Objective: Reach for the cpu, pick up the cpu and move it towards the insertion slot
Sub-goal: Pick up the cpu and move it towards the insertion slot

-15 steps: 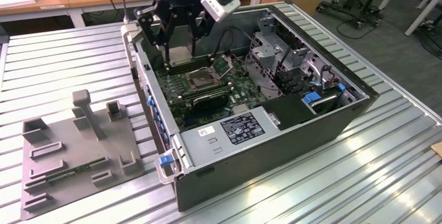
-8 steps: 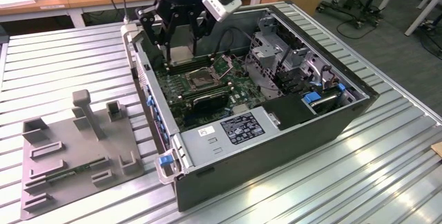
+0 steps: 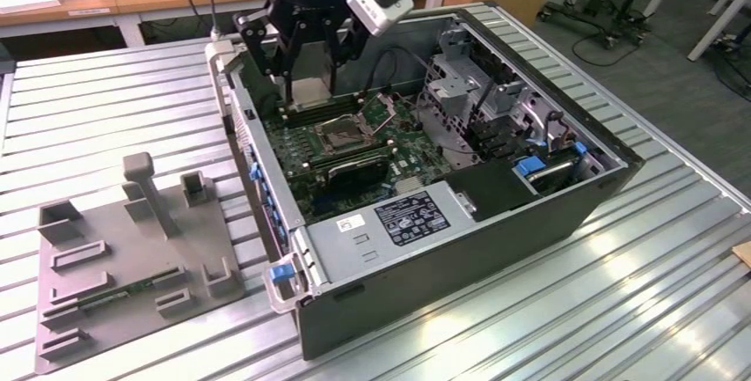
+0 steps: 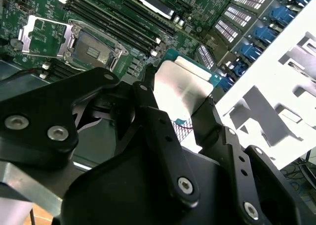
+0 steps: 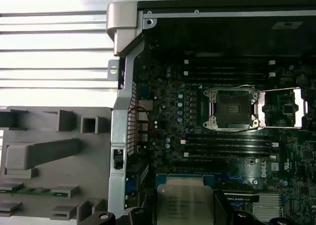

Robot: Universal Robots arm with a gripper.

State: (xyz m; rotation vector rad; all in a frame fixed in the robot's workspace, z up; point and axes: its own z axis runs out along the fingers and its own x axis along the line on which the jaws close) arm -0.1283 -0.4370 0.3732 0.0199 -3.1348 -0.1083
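Note:
The cpu [image 3: 309, 82], a small pale silver square chip, hangs above the far corner of the open computer case [image 3: 586, 214], and my gripper [image 3: 309, 97] is shut on it. In the second wrist view the black fingers [image 4: 148, 104] press on two opposite edges of the cpu [image 4: 180, 86]. The insertion slot [image 3: 348, 136], a square socket with a shiny frame and dark centre, lies on the green motherboard, apart from the chip and lower than it. In both wrist views the insertion slot [image 4: 94, 47] [image 5: 232, 109] stands open, with the cpu [image 5: 185, 202] off to one side of it.
Long black memory slots [image 5: 229, 143] flank the socket. A drive cage [image 3: 493, 108] and a power supply [image 3: 405, 218] fill the case's other end. On the exterior view's left, a grey fixture tray [image 3: 129, 258] holds a green circuit strip [image 3: 118, 296] on the slatted metal table [image 3: 105, 108].

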